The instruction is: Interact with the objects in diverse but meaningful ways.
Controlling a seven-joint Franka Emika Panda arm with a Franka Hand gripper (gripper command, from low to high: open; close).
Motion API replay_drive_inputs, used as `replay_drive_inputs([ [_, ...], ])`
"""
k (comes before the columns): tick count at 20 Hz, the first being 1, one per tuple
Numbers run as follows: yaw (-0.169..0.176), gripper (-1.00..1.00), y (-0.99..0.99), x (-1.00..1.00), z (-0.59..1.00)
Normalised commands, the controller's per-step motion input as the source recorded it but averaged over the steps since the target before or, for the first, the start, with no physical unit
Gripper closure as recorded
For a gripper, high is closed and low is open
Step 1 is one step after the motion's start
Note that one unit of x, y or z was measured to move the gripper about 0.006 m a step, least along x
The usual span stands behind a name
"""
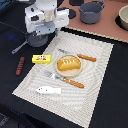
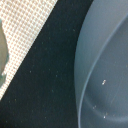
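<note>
The white robot gripper (image 1: 42, 31) hangs low over the grey long-handled saucepan (image 1: 33, 40) at the mat's far corner; its jaws are parted wide. On the checked cloth placemat (image 1: 95, 70) lie the yellow butter block (image 1: 42, 59), golden bread loaf (image 1: 68, 64) and white fish (image 1: 48, 90).

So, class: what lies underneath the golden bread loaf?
The bread loaf rests on a small plate, which sits on the striped placemat. The plate's middle is covered by the loaf.
</note>
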Motion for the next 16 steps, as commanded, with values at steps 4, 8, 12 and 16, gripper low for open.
replay_drive_inputs([
  [4, 0.0, 1.0, 0.0, -0.09, -0.27],
  [8, -0.001, 1.0, 0.0, -0.11, -0.29],
  [12, -0.009, 1.0, 0.0, -0.17, -0.27],
  [16, -0.015, 1.0, -0.03, -0.07, 0.04],
])
